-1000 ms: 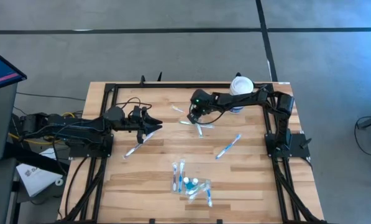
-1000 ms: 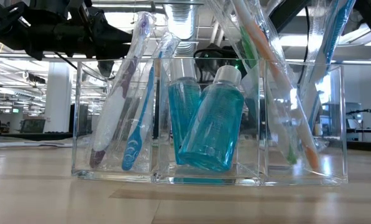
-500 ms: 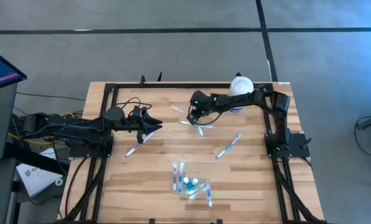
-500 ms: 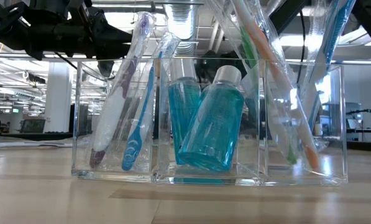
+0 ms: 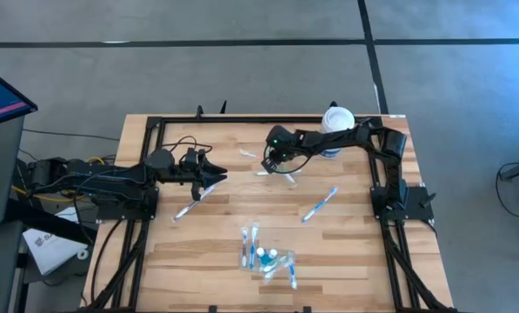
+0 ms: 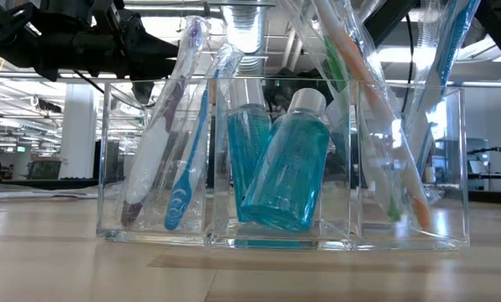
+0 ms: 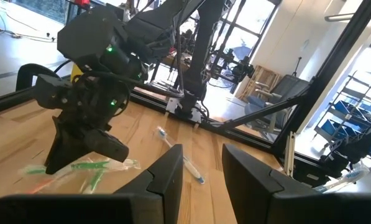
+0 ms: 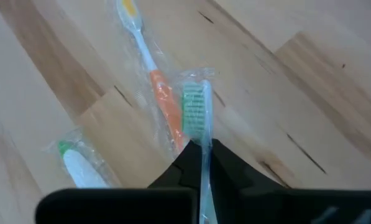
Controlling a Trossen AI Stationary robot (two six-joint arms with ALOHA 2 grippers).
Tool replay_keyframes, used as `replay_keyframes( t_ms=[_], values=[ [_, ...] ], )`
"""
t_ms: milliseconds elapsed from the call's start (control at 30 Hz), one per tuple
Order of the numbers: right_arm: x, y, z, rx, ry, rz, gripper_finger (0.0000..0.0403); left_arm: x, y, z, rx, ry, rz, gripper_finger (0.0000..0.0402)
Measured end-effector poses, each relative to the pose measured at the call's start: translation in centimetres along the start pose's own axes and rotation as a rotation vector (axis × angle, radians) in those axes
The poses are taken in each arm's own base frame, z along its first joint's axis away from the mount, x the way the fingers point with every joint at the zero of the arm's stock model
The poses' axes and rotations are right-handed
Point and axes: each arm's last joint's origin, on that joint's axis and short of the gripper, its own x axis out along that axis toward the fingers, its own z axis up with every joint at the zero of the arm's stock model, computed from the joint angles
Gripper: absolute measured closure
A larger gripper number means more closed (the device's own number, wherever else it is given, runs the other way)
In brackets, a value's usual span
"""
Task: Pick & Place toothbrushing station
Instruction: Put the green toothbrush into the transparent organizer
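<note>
Right gripper (image 8: 204, 163), over the far middle of the table (image 5: 198, 252), is clamped on a wrapped green toothbrush (image 8: 199, 112). An orange toothbrush (image 8: 155, 74) lies on the wood just beside it. Left gripper (image 5: 217, 179) waits at the left, fingers parted and empty. At the near edge stands the clear tray (image 6: 451, 168), holding toothbrushes and teal bottles (image 6: 284, 168).

surface: wooden table (image 5: 216, 235) | on it: clear tray (image 5: 266, 258), loose blue toothbrush (image 5: 319, 205), white tub (image 5: 336, 121)
</note>
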Motion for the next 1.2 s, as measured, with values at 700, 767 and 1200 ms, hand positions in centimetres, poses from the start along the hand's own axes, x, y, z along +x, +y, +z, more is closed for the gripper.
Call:
replay_keyframes(
  t_ms=[700, 767, 1200],
  values=[
    [-7.6, 6.4, 2.6, -0.237, -0.246, 0.205, 0.0402, 0.0, 0.0, 0.0, 0.0, 0.002, 0.001, 0.0294],
    [-8.7, 7.4, 2.8, -0.268, -0.301, 0.239, 0.0402, 0.0, 0.0, 0.0, 0.0, 0.002, -0.001, 0.0294],
    [-12.3, 10.7, 3.1, -0.363, -0.506, 0.391, 0.0403, 0.0, 0.0, 0.0, 0.029, 0.001, -0.002, 0.0294]
  ],
)
